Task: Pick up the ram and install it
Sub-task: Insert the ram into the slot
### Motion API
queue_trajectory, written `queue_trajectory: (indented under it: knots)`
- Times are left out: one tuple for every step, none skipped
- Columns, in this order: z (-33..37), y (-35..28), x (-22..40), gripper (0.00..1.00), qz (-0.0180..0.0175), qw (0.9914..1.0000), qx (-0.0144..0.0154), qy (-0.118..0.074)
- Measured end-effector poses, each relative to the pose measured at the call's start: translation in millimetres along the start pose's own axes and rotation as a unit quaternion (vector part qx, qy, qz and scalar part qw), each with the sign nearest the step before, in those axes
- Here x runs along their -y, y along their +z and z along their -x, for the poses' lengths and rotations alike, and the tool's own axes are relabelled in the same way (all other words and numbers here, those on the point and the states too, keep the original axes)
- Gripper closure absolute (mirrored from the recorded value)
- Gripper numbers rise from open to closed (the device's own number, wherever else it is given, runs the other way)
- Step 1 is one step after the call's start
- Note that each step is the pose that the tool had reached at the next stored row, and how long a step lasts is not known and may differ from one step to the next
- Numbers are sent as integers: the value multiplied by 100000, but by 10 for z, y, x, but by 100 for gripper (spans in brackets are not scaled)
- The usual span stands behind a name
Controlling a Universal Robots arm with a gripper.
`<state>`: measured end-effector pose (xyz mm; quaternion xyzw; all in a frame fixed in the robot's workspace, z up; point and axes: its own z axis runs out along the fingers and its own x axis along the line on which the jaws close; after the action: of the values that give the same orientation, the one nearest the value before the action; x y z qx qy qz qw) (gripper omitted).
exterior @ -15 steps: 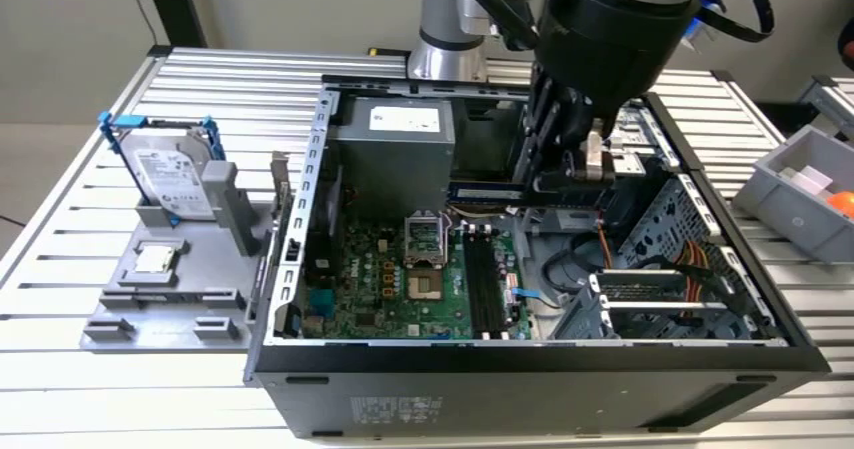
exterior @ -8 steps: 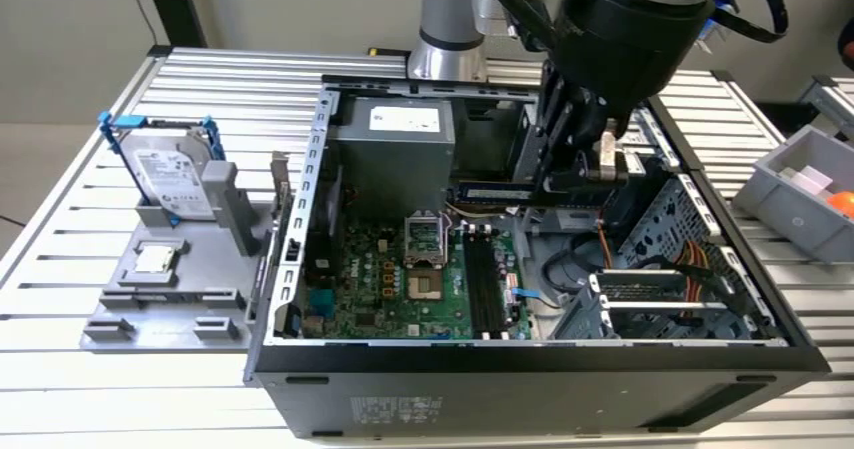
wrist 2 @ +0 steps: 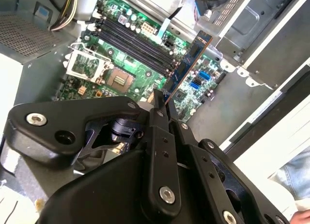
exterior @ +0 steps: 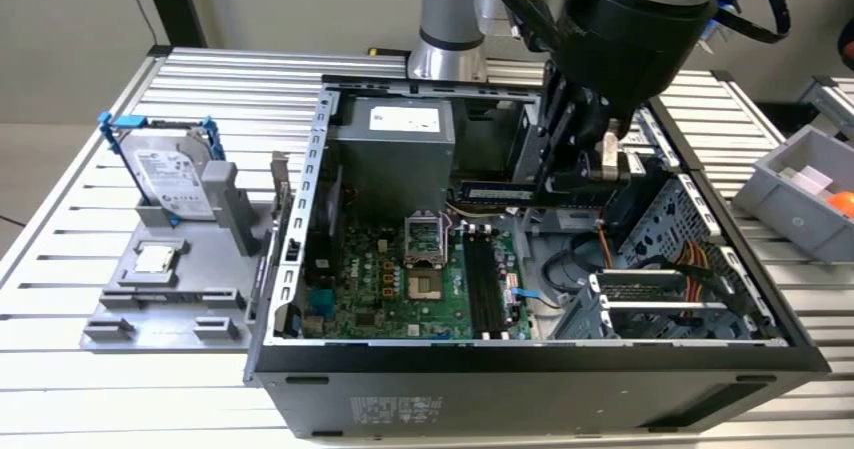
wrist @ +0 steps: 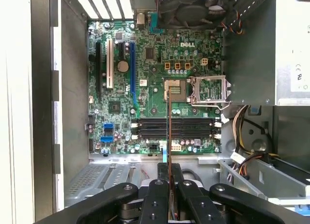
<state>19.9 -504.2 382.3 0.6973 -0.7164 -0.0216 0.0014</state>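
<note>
The ram is held clamped in the gripper, above the motherboard and its black slots

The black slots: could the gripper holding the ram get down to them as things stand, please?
Probably yes. The gripper holds the ram above the open case, and in the first wrist view nothing lies between it and the slots.

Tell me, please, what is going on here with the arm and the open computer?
The arm's gripper is shut on the ram, holding it in the air over the open computer case, above the motherboard. It is not yet seated; the black slots look empty.
</note>
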Motion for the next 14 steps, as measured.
queue_trajectory:
  knots:
    - [0,0,0,100,0,100000,-1,6]
    - [0,0,1,100,0,100000,-2,5]
    - [2,0,2,100,1,100000,0,6]
    - [6,0,2,100,0,100000,1,6]
    - [10,0,3,100,-1,100000,-3,2]
    - [16,0,3,100,-1,100000,3,-2]
    - [23,1,3,100,0,100000,3,-4]
    - [32,0,3,100,2,100000,-5,1]
    - [42,1,2,100,1,100000,-5,-1]
    - [54,1,2,100,-1,100000,2,2]
    - [66,1,2,100,0,100000,-2,2]
    - [79,2,1,100,-2,100000,3,3]
    - [92,3,1,100,-1,100000,4,3]
    - [105,3,1,100,0,100000,-5,2]
